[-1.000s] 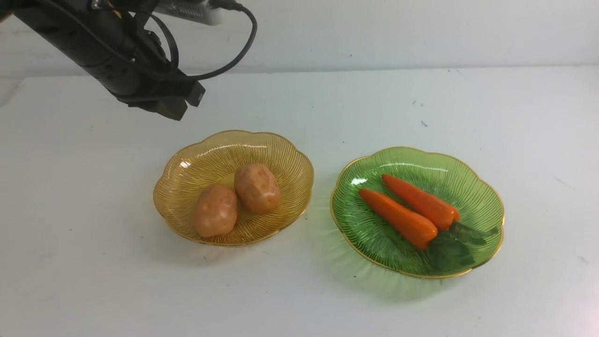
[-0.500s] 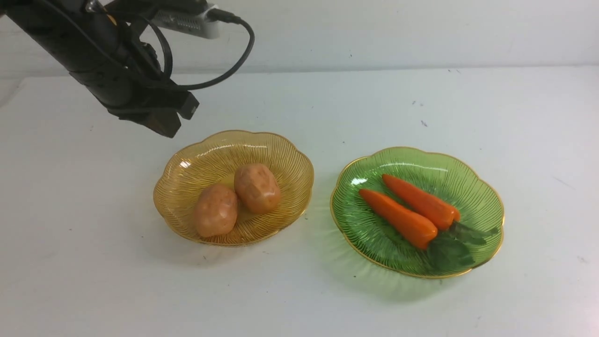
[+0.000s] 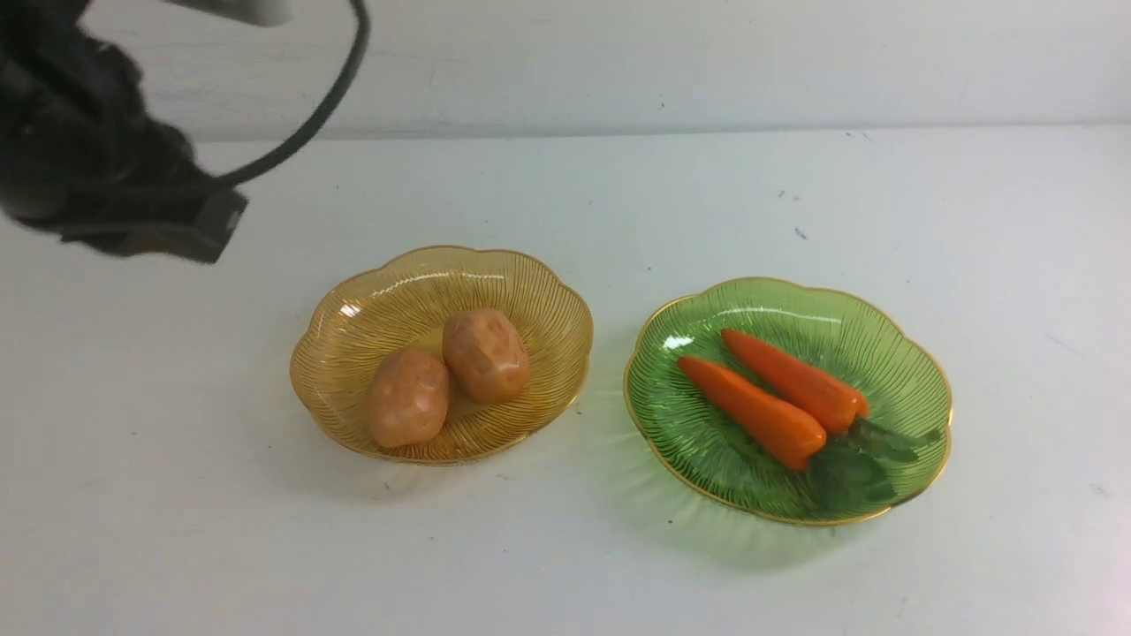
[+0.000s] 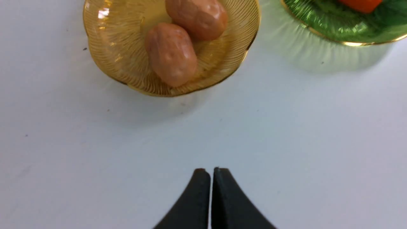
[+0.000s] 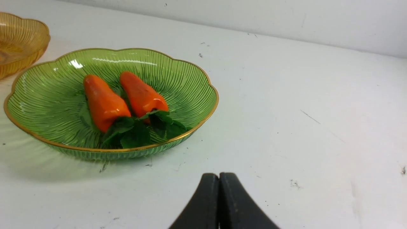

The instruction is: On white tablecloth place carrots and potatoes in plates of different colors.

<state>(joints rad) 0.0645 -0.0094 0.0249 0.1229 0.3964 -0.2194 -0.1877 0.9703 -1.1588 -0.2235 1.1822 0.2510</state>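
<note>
Left gripper [image 4: 211, 170]: black, jaws pressed together, nothing held; raised over bare cloth on the robot's left, apart from the dishes, blurred in the front view. Right gripper [image 5: 218, 175]: black, jaws likewise closed and empty, above bare cloth near the green plate [image 3: 919, 389]; outside the front view. Carrots, two: near carrot [image 3: 751, 412] and far carrot [image 3: 793, 380], lying side by side and touching in the green plate, long axes parallel on a diagonal, tapered tips toward the far left, dark green leafy tops [image 3: 853, 464] toward the near right rim. Potatoes, two: near potato [image 3: 408, 397] and far potato [image 3: 485, 354], resting against each other in the amber plate [image 3: 530, 283], each egg shape tilted, long axes roughly front to back. Plates: ribbed, translucent, scalloped gold rims, standing just beside one another, amber to the left, green to the right, not touching. White tablecloth [image 3: 565, 565]: smooth, a few small dark specks, greenish glow cast around the green plate. Wall [image 3: 707, 62]: plain white, behind the table's far edge. Cable [image 3: 305, 124]: black, looping from the left arm.
</note>
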